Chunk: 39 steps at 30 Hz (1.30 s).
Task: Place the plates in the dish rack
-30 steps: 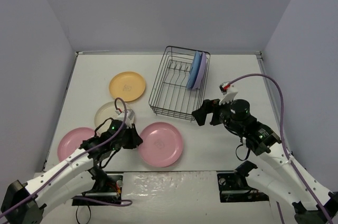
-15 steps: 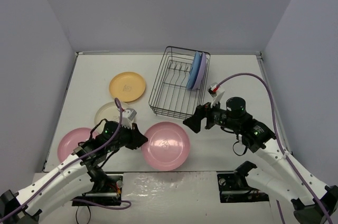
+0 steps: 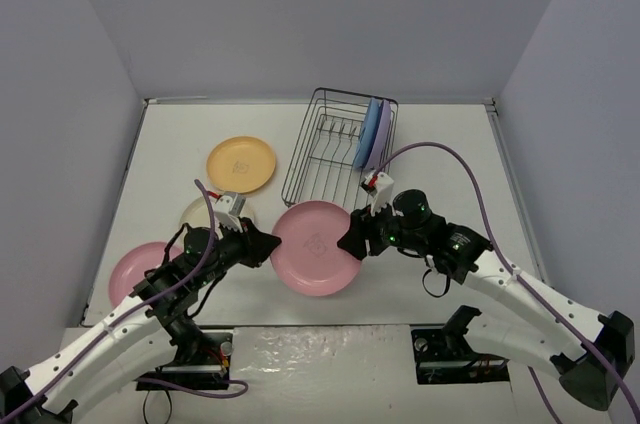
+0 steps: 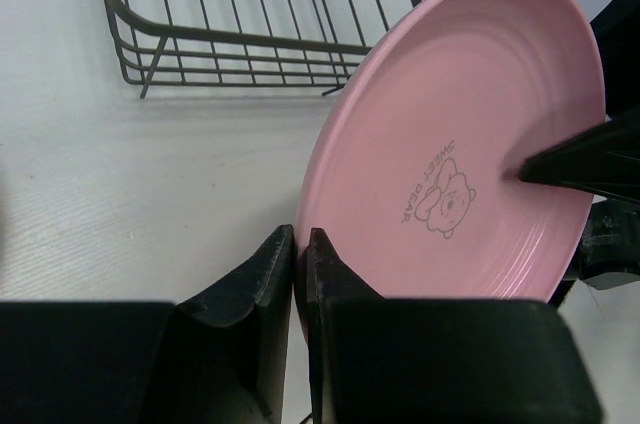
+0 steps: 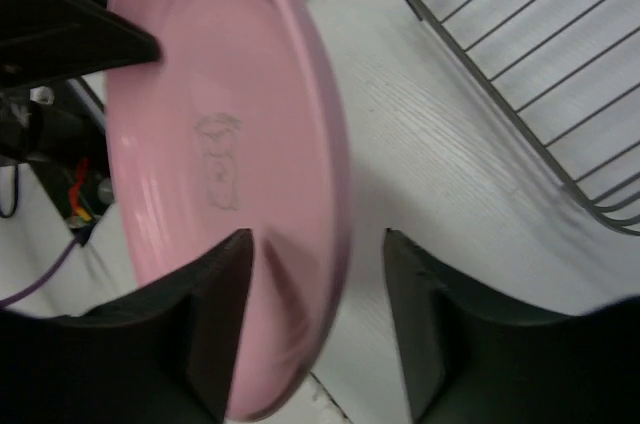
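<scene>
A pink plate (image 3: 318, 247) is held off the table, tilted up on edge. My left gripper (image 3: 262, 247) is shut on its left rim; in the left wrist view the fingers (image 4: 300, 239) pinch the pink plate (image 4: 460, 144). My right gripper (image 3: 352, 241) is open and straddles the opposite rim. In the right wrist view the gripper (image 5: 318, 239) has one finger on the plate's (image 5: 220, 164) face, while a gap separates the other from the rim. The dish rack (image 3: 335, 159) stands just beyond, with a blue and a lavender plate (image 3: 372, 134) upright at its right end.
A yellow-orange plate (image 3: 241, 163) lies left of the rack. A cream plate (image 3: 200, 212) is partly hidden behind my left arm. A second pink plate (image 3: 135, 272) lies at the near left. The rack's wire wall (image 4: 250, 14) (image 5: 520, 74) stands close to the lifted plate.
My left gripper has raised the pink plate off the table, tilted it and carried it toward the rack. My right gripper has swung left onto the plate's right rim, its jaws narrowing.
</scene>
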Tool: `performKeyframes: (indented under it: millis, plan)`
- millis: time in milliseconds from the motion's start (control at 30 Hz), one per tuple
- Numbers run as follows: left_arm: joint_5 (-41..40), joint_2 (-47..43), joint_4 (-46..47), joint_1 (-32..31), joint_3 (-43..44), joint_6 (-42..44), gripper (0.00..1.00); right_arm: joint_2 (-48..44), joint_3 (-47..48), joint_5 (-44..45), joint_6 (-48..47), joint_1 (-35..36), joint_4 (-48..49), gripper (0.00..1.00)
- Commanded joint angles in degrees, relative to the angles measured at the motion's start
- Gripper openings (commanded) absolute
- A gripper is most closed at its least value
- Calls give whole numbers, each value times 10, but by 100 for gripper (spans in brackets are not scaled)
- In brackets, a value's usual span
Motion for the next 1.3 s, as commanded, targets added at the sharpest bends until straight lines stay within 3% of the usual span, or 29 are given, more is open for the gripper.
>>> performKeyframes:
  millis: [0,333,367,400,467,500,700,800,1033,1200,1267]
  plan:
    - [-20,-29,72,0,30,-18,0,16,26,70,1,4,12,42]
    - [-31,-11,63,0,37,-12,0,17,51,173,14,4,-2,3]
    - [-33,-6,64,0,39,-11,5,18,56,193,17,4,-4,0]
    - [-35,0,64,0,43,-9,21,19,64,222,21,4,-6,0]
    - [-46,13,68,0,52,-5,82,23,86,272,24,4,-10,0]
    - [-48,21,70,0,58,-1,96,25,100,292,26,3,-9,0]
    - [-62,38,69,-1,93,10,97,60,199,360,14,4,2,0]
    - [-121,35,34,1,109,2,97,98,262,429,21,5,-5,0]
    - [-193,57,-37,20,149,-21,97,263,433,723,46,54,-45,0]
    - [-114,79,-13,93,146,-30,97,438,595,946,27,80,-99,0]
    - [-25,110,0,145,145,-49,97,503,675,1008,20,80,-146,0]
